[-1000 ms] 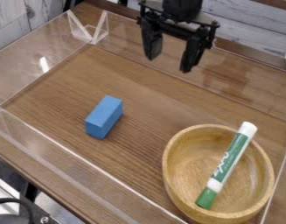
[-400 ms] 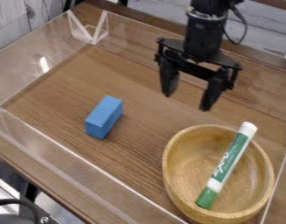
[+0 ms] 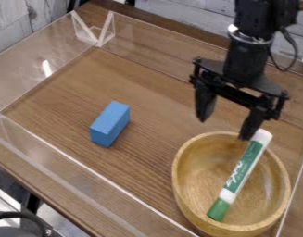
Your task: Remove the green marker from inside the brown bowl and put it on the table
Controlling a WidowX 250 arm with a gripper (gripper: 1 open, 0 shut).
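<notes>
Brown wood-grain table (image 3: 55, 60), clear plastic walls (image 3: 48, 185) edging it

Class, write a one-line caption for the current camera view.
Open tool above the brown bowl holding a green marker, blue block beyond.

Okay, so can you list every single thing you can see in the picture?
brown bowl: one, light brown, lower right on the table
green marker: one, white barrel with green print and a dark green end, inside the bowl, its upper end over the rim
block: one, blue, on the table left of the bowl
table: one, brown wood grain, under everything
clear plastic walls: see-through, along the table's edges
cables: dark, lower left corner
robot gripper: one, black, fingers open, above the bowl's far side
</notes>
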